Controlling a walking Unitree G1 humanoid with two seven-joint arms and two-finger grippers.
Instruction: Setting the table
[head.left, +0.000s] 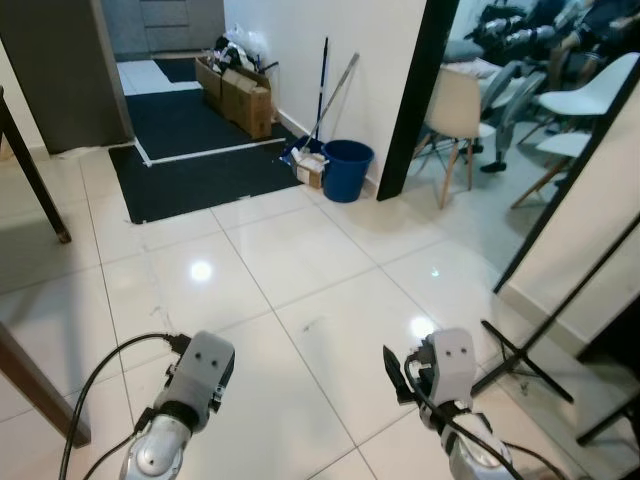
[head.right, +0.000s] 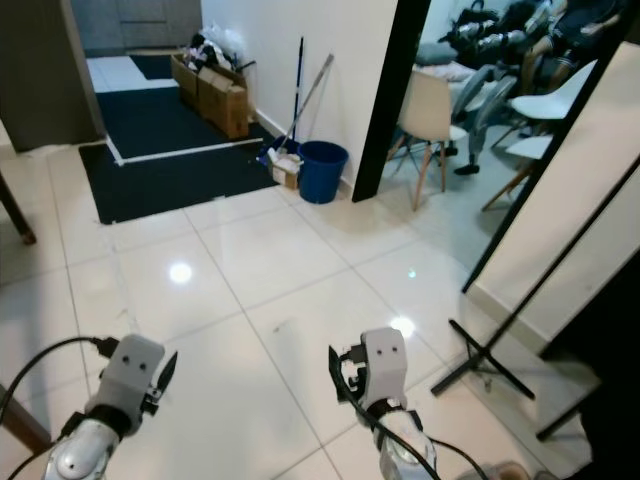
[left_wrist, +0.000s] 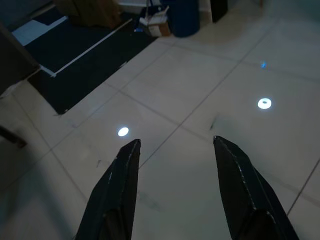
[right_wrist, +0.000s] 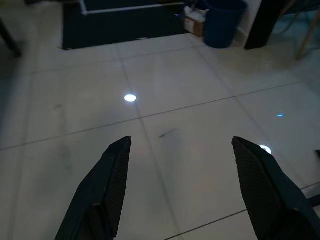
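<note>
Hovering over glossy tiles (head.left: 300, 270), left tool (left_wrist: 175, 145) and right tool (right_wrist: 180, 142) (both tapered, matte black) gape.

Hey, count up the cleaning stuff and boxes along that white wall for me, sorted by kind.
Blue bucket: 1
Long-handled mops or brooms: 2
Large cardboard boxes: 2
Small box beside the bucket: 1
Total: 6

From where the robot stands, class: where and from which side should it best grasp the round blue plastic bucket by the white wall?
Probably the round blue plastic bucket's open top rim, coming from above on the tiled-floor side: it stands upright, with the white wall behind and a small box beside it.
</note>
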